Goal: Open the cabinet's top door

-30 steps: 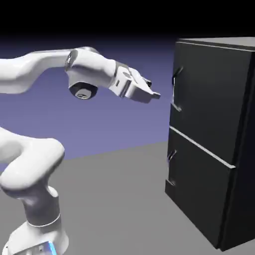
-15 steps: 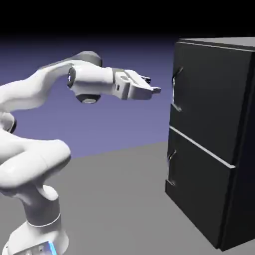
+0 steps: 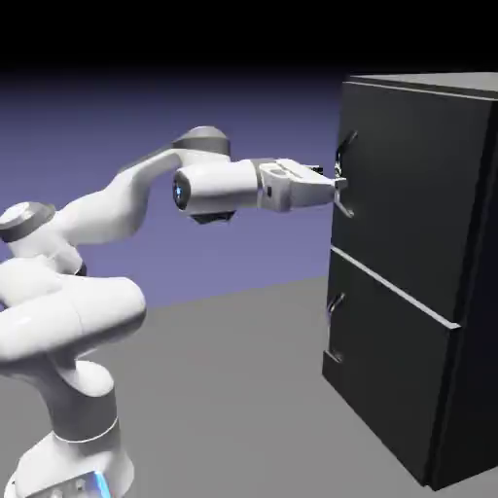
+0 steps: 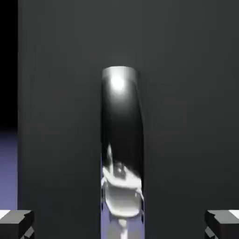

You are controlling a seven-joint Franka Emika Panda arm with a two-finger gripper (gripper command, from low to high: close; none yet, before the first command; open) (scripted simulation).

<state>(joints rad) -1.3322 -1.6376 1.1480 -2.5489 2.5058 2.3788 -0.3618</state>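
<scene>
Top door [image 3: 418, 185], upper front of the black cabinet [image 3: 394, 379], likely stiff and swinging on a hinge; glossy bar handle [image 4: 122, 126], probably slippery, best gripped mid-length, lies between the wide-spread, empty fingertips of the end effector [image 3: 339, 183].

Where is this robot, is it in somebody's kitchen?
Probably not a real kitchen: it looks like a computer-made practice scene. The white robot arm faces a black cabinet, with only a plain grey surface and a blue-violet backdrop around.
</scene>
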